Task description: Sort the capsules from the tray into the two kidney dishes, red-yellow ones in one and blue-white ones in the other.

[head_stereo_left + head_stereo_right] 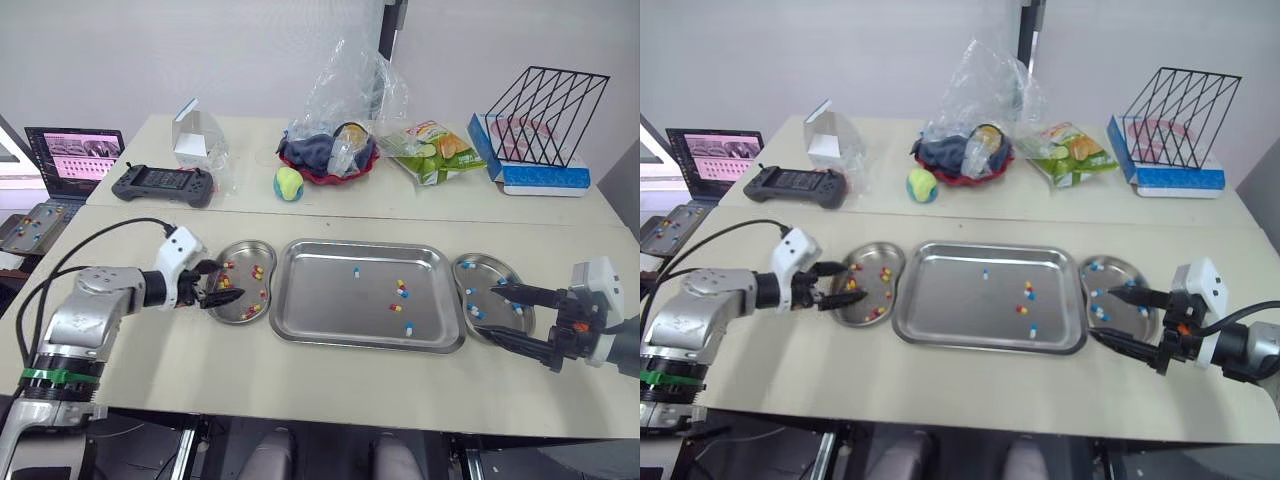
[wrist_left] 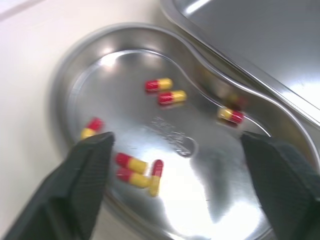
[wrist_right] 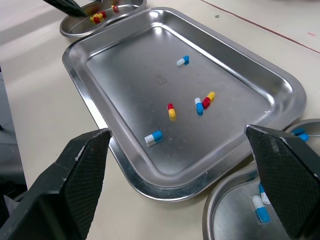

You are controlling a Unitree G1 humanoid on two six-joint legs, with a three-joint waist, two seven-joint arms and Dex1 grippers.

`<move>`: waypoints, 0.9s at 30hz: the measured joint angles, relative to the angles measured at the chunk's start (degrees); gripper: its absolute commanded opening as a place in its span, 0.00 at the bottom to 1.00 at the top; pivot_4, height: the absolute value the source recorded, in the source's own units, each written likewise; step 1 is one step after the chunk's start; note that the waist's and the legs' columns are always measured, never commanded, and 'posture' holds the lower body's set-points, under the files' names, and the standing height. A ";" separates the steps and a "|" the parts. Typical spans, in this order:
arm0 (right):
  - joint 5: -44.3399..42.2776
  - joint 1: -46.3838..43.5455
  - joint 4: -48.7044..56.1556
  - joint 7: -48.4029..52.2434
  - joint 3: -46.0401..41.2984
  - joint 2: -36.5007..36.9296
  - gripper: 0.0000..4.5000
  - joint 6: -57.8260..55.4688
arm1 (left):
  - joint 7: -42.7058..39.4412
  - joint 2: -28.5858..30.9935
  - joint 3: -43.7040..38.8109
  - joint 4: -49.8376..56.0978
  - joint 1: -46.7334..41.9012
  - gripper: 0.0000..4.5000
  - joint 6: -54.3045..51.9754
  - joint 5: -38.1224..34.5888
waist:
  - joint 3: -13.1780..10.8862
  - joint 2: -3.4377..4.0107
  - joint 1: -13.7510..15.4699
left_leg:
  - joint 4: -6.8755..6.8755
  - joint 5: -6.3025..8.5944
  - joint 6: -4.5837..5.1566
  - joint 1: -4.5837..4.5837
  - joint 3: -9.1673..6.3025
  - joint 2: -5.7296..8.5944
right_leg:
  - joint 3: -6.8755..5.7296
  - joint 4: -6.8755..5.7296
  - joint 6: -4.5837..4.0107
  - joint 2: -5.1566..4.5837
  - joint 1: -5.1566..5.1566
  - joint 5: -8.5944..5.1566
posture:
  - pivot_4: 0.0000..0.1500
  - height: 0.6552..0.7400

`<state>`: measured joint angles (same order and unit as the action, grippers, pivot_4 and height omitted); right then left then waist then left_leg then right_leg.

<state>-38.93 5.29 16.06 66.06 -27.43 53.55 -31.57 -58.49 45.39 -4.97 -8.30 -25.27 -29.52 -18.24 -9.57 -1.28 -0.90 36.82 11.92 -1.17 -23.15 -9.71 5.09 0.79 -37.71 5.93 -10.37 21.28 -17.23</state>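
Note:
A steel tray (image 1: 320, 300) lies at the table's middle and holds a few capsules: blue-white ones (image 3: 183, 60) and red-yellow ones (image 3: 171, 110). To its left, the left kidney dish (image 1: 240, 310) holds several red-yellow capsules (image 2: 165, 91). My left gripper (image 1: 222, 285) hovers open and empty just over that dish. On the tray's right, the right kidney dish (image 1: 480, 265) holds several blue-white capsules (image 1: 473, 312). My right gripper (image 1: 495, 313) is open over it, with nothing between its fingers (image 3: 85, 170).
Across the back of the table are a laptop (image 1: 75, 155), a game controller (image 1: 162, 184), a clear box (image 1: 195, 135), a tennis ball (image 1: 289, 183), a red bowl under a plastic bag (image 1: 335, 150), a snack bag (image 1: 435, 150) and a wire rack on a blue box (image 1: 540, 140).

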 measured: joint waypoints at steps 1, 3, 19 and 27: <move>-0.02 -0.94 -0.50 -0.25 0.01 -0.06 1.00 0.10 | 0.57 -0.03 -1.87 -0.85 -0.24 0.99 1.38 -0.20 | 0.00 0.00 -0.06 | 0.00 0.00 0.00 0.01 0.00 -0.01 | 0.00 0.00 0.00 0.00 0.00 0.00 | 1.00 0.99; -0.08 -2.34 -1.41 -0.73 -0.03 -0.22 1.00 0.17 | 0.85 0.79 -4.64 -1.97 -0.15 0.99 4.16 -0.21 | 0.00 0.00 -0.15 | -0.01 0.00 0.00 0.02 0.00 -0.01 | 0.00 -0.01 0.00 0.00 0.00 0.00 | 1.00 0.99; 11.34 -8.80 -29.86 -6.49 -1.44 -4.93 1.00 21.43 | 0.37 -3.14 -31.04 -16.15 24.16 0.99 26.62 -7.61 | 0.03 0.02 -0.42 | -0.18 0.01 -0.01 0.13 0.05 0.01 | 0.08 0.02 -0.01 -0.05 0.00 0.01 | 1.00 0.99; 13.62 -10.82 -37.11 -7.62 -1.04 -5.82 1.00 26.99 | 2.52 -5.42 -32.12 -9.30 28.12 0.99 26.64 -11.06 | 0.04 0.05 -0.28 | -0.18 0.02 -0.01 0.20 0.10 -0.01 | 0.14 -0.01 -0.02 -0.04 -0.01 0.01 | 1.00 0.99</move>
<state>-25.32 -5.54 -21.05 58.44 -28.47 47.73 -4.58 -55.97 39.97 -37.09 -17.60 2.86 -2.87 -29.30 -9.53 -1.23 -1.18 36.63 11.94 -1.17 -22.95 -9.61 5.07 0.93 -37.72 5.91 -10.42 21.27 -17.22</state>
